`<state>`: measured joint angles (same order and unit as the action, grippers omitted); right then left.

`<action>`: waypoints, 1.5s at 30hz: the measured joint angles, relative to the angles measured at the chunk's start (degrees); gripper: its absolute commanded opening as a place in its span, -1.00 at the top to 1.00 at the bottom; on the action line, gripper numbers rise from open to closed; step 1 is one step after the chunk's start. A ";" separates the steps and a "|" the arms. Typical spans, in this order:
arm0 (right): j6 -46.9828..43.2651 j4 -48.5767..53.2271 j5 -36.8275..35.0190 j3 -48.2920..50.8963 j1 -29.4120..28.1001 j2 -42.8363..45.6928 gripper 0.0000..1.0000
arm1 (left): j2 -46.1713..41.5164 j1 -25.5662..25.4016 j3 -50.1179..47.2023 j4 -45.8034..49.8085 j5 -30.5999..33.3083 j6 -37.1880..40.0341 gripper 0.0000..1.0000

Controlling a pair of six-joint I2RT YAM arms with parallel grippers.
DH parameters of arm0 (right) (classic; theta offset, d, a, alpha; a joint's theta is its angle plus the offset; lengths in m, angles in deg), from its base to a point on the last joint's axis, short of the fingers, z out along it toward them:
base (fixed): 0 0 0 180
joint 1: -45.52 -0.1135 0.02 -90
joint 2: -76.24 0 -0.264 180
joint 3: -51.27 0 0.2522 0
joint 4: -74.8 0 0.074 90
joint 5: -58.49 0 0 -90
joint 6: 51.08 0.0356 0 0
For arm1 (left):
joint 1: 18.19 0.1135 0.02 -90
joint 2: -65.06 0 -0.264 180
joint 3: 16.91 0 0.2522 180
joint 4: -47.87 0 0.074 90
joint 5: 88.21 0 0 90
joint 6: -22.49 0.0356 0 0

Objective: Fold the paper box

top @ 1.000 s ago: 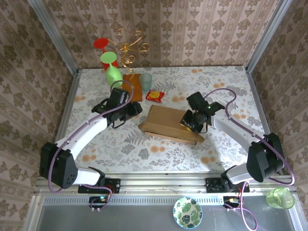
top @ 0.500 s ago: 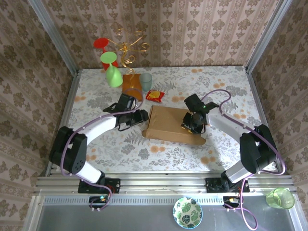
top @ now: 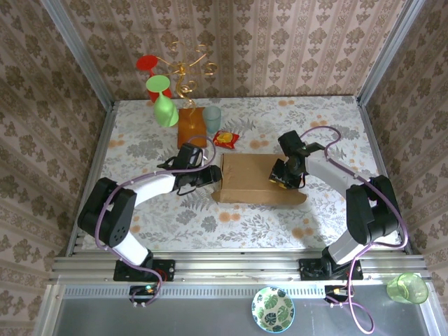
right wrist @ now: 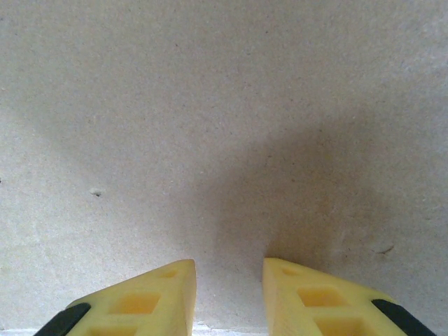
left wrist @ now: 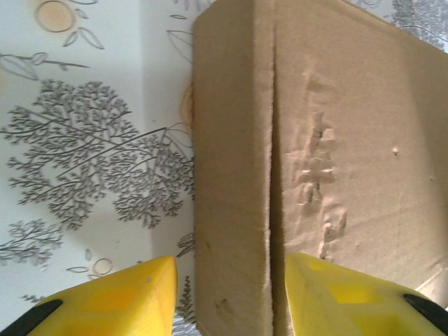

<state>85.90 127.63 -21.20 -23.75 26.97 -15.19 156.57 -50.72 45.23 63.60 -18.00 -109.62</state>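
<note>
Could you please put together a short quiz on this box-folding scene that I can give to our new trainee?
1. Multiple choice: what lies on the table closest to the paper box? A) red snack packet B) patterned bowl C) green cup
2. True or false: the right gripper holds the box clear of the table.
3. Short answer: which part of the box sits between the left gripper's jaws?
Key: 1 A. 2 False: the box lies flat on the table. 3 Its left edge.
</note>
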 measured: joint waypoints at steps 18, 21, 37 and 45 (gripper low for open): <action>-2.08 0.20 1.29 -0.94 0.31 -0.37 0.39 | 2.36 -1.18 0.00 -3.26 -0.57 -1.64 0.39; -2.08 0.20 1.81 -0.94 0.35 -0.50 0.39 | 2.40 -1.73 0.02 -3.78 -0.57 -1.92 0.53; -5.33 0.00 2.12 -0.94 3.61 2.36 -0.12 | 2.32 -2.86 1.64 -0.96 0.66 -0.22 1.00; -9.84 -2.03 6.19 1.01 17.94 7.91 -0.32 | 0.52 -0.15 0.85 2.16 -0.81 2.12 1.00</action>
<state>76.06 125.60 -15.01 -22.74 44.91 -7.28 157.09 -50.88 46.08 65.77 -18.81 -107.50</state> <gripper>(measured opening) 0.651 0.048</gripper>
